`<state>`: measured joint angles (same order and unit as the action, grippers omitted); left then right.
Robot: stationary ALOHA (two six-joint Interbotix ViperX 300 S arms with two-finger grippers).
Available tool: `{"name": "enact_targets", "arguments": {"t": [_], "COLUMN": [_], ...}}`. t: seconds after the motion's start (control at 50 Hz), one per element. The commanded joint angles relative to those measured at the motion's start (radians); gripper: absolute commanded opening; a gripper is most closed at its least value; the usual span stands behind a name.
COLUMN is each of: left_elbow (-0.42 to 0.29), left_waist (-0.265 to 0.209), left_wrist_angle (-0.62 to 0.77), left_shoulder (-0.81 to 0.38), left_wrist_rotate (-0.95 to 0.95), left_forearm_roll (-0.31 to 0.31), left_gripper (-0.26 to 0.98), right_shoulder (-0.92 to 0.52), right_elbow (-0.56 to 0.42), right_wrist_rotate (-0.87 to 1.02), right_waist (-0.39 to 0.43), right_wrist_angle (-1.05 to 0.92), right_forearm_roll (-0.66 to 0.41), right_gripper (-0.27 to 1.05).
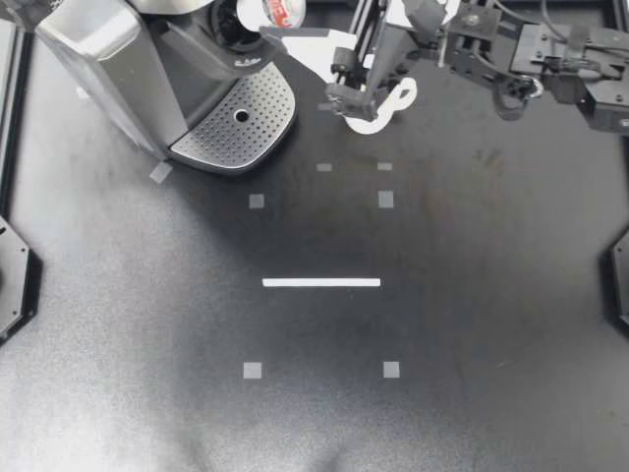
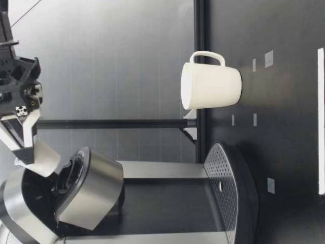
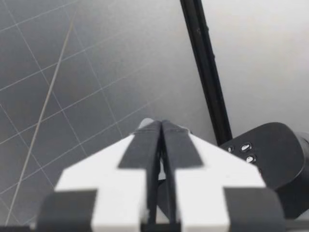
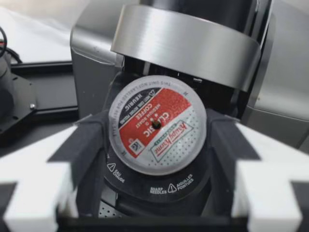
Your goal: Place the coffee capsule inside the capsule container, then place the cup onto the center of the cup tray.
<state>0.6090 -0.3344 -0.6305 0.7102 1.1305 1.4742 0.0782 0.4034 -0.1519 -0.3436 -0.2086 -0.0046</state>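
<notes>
The coffee capsule (image 1: 278, 10) hangs in the air at the table's far edge. It is clamped at its rim between the two fingers (image 4: 89, 140) of my right gripper (image 1: 265, 24), one pad on each side, with its foil top facing the wrist camera. Just under it is the open capsule container (image 4: 159, 186) of the coffee machine (image 1: 128, 59), whose silver cover (image 4: 188, 43) is tipped up. In the low view the capsule sits right at the opening; I cannot tell whether it touches.

The perforated cup tray (image 1: 236, 123) juts from the machine's base. The cup (image 1: 381, 110) stands upright on the table (image 1: 472, 324) beside the tray but apart from it. It is partly under my right arm, with its handle turned away from the machine.

The table is matte black, marked with a white tape strip (image 1: 321, 282) and small grey tape squares (image 1: 256, 201). Behind it are a grey wall (image 2: 117, 61) with faint grid lines and a black post (image 3: 205, 72). My left gripper (image 3: 161, 129) points at that wall, its fingers pressed together around nothing.
</notes>
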Motion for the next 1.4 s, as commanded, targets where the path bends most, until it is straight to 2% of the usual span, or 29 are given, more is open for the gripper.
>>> {"name": "enact_targets", "arguments": {"t": [0.0, 1.0, 1.08, 1.26, 1.38], "left_elbow": [-0.015, -0.011, -0.011, -0.009, -0.006], "left_waist": [-0.003, -0.003, -0.003, -0.003, -0.003], "left_wrist_angle": [0.003, 0.003, 0.002, 0.003, 0.003], "left_shoulder": [0.002, 0.003, 0.005, 0.006, 0.008], "left_wrist_rotate": [0.000, -0.002, -0.002, -0.002, -0.002], "left_forearm_roll": [0.008, 0.014, 0.015, 0.015, 0.015], "left_gripper": [0.07, 0.07, 0.07, 0.07, 0.07], "right_shoulder": [0.008, -0.121, -0.130, -0.138, -0.133], "right_elbow": [-0.032, -0.121, -0.132, -0.143, -0.137], "right_wrist_rotate": [-0.002, -0.003, -0.003, -0.011, -0.011], "right_waist": [-0.008, -0.008, -0.011, -0.012, -0.012], "right_wrist_angle": [-0.005, 0.015, 0.018, 0.008, -0.009], "right_forearm_roll": [-0.002, -0.003, -0.003, -0.003, -0.003], "right_gripper": [0.50, 0.51, 0.55, 0.74, 0.75]}}
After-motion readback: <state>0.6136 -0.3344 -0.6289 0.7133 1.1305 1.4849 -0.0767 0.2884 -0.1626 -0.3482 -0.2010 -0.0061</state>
